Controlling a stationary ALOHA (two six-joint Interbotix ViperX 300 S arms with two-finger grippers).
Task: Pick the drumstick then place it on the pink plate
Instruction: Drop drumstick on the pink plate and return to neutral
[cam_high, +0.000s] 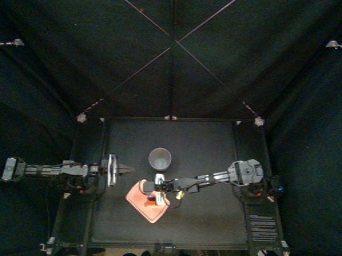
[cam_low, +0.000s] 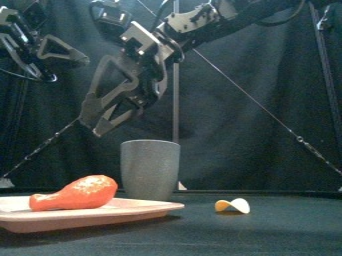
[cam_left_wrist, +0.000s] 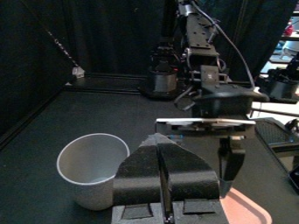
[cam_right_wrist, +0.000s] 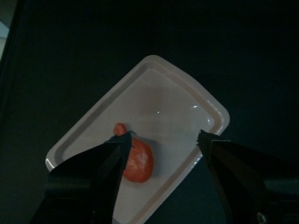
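On the pink plate (cam_low: 144, 208), front-left of the tabletop (cam_low: 274, 232): the drumstick (cam_low: 76, 192) is lying flat there with nothing gripping it. From the front, its long axis is running left to right, with the fat end toward the grey cup (cam_low: 150, 170) and the thin end pointing away from it.

The right hand (cam_low: 120, 108) is hanging straight above the plate, jaws spread wide and holding nothing, with clear air between it and the drumstick. Its wrist camera is looking down between the jaws. The drumstick is sitting below the gap, closer to one jaw than the other, its long axis crossing the line the jaws close along. So the drumstick is lying directly down from this hand, and this arm is by far the nearer one.

The left hand (cam_left_wrist: 163, 153) is parked off to the left behind the plate. Its jaws are pressed together and it's carrying nothing.

The cup is standing upright just behind the plate. A small yellow toy (cam_low: 233, 206) is sitting on the tabletop well to the right, not involved.

My read is that placement is looking done. Any next move is likely a straight lift away from the plate, keeping the open jaws clear of the cup's rim.
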